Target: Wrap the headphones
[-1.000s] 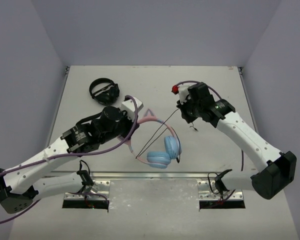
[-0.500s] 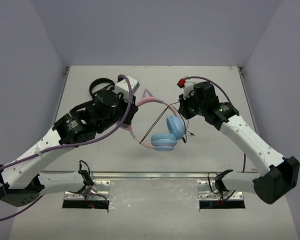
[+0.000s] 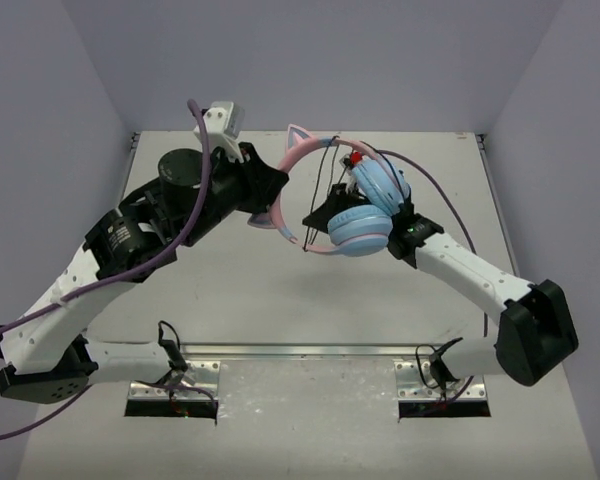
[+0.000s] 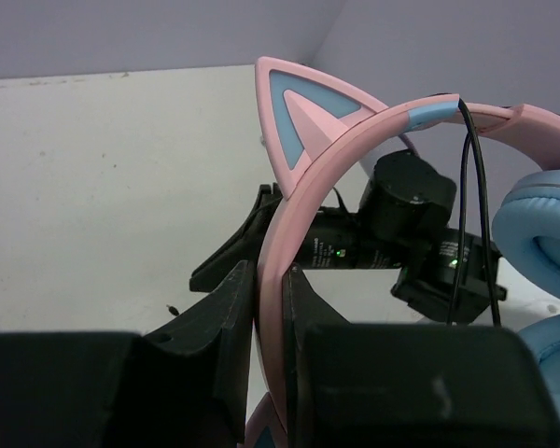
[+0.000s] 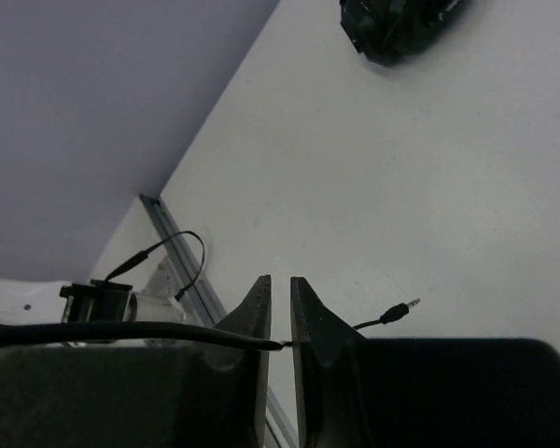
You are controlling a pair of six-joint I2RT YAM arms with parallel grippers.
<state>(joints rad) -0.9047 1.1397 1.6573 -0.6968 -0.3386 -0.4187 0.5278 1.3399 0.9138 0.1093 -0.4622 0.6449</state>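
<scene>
Headphones (image 3: pixel 365 228) hang in the air above the far middle of the counter (image 3: pixel 230 290), carried between the two arms rather than lying flat. The left hand (image 4: pixel 269 276) is closed on the pink headband (image 4: pixel 355 131), one finger on each face of the band just below a cat ear (image 4: pixel 303 117). That grip holds the band upright and lets the blue ear cups (image 3: pixel 380 185) hang off to the right, so the arc of the band is free for the cable to pass round it.

The right hand (image 5: pixel 279 297) is slightly open around the thin black cable (image 5: pixel 121 332), which runs loosely between its fingertips. The short free end with its plug (image 5: pixel 406 305) sticks out past the fingers over the counter. From overhead this hand is mostly hidden under the ear cups, close to the band.

In the left wrist view the cable crosses the top of the band at its blue patch and drops down in what look like two strands. That suggests at least one turn is laid on, though how many cannot be told. Wrapping seems under way: one hand serves as a steady holder while the other leads the cable. The next turn will likely call for tension, or the loops could slide off the smooth band.

The black headphones (image 5: pixel 397 23) lie on the counter, well apart from all this.
</scene>
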